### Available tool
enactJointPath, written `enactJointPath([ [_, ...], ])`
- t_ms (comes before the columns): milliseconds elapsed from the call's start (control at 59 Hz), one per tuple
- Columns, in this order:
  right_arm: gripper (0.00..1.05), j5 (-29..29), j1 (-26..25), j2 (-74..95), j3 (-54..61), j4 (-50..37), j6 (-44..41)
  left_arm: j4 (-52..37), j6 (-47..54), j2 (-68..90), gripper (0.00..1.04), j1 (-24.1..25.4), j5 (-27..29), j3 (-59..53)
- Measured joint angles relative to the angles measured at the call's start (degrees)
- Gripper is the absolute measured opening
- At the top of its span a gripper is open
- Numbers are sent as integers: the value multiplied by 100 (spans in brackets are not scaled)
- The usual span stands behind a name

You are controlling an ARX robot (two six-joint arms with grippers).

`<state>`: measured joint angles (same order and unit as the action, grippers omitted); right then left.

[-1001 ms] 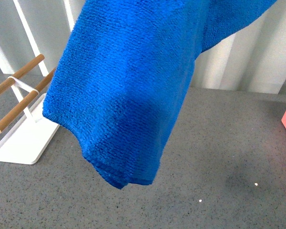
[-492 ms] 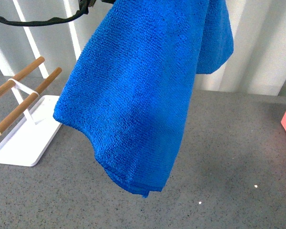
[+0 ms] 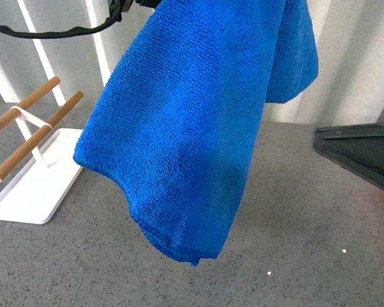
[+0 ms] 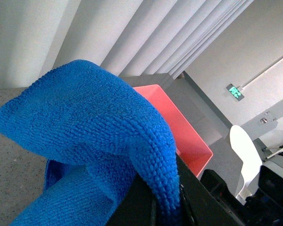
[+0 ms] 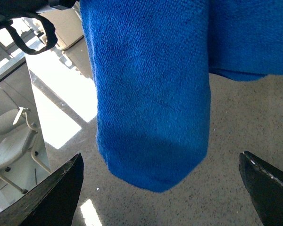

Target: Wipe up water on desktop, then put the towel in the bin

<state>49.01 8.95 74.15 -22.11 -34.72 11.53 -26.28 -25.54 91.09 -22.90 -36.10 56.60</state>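
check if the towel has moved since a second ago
No. The towel hangs in almost the same place, and its lowest corner is still at about the same spot over the desktop.

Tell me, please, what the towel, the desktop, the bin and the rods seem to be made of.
Towel: thick blue terry cloth, by its fuzzy looped pile.
Desktop: matte grey stone or a stone-like composite, by its fine speckles.
Bin: probably smooth pink plastic, with thin even walls.
Rods: likely wood, matte, by the warm brown tone.

White tray (image 3: 27,193) with wooden rods (image 3: 38,135)
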Motion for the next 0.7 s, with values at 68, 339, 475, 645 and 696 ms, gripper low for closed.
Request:
enactJointPath([
  [68,98,-74,219,389,-201,-219,35,0,0,0,4,0,0,0],
  [339,98,-168,855,1620,-944,-1073,94,0,0,0,4,0,2,0],
  [475,98,-186,1088,2223,-1456,-1497,363,0,0,0,4,0,0,0],
  [645,98,-455,1274,2575,-1965,-1449,479,0,2,0,4,2,72,0],
  [696,98,-516,1335,2667,-2135,-1458,529,0,2,0,4,11,103,0],
])
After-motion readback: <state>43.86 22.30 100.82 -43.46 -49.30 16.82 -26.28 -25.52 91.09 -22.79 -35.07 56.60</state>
